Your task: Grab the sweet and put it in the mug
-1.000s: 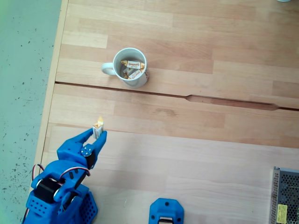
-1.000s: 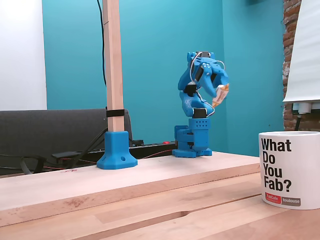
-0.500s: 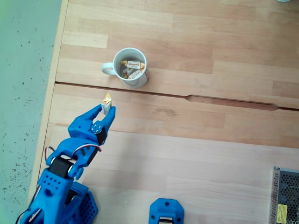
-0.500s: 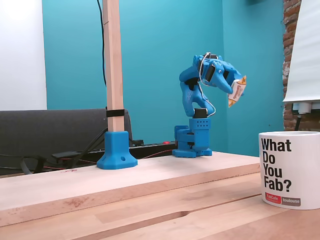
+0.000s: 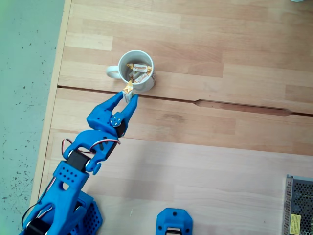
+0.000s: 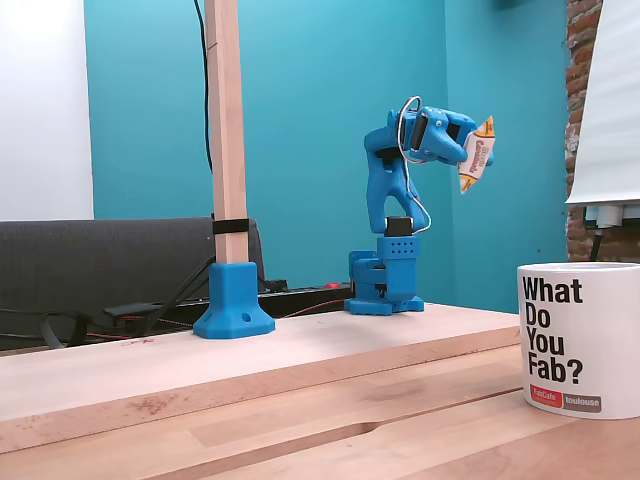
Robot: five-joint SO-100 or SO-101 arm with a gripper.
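Note:
My blue gripper (image 5: 128,94) is shut on the sweet (image 5: 128,89), a small white wrapped candy with yellow-orange twisted ends. Seen from above, the sweet hangs just at the near rim of the white mug (image 5: 146,84), whose handle points left. Other wrapped sweets (image 5: 138,68) lie inside the mug. In the low side view the gripper (image 6: 470,155) holds the sweet (image 6: 478,153) high in the air, well above the table, with the mug (image 6: 578,340) printed "What Do You Fab?" close to the camera at the right.
The wooden table (image 5: 220,137) has a long seam across it. A blue mount (image 5: 173,223) sits at the near edge and a metal mesh box (image 5: 298,205) at the lower right. A wooden post on a blue foot (image 6: 232,300) stands left of the arm's base (image 6: 385,280).
The arm has stretched forward and up toward the mug, carrying the sweet from mid-table to the mug's near rim. The gripper stayed shut on it.

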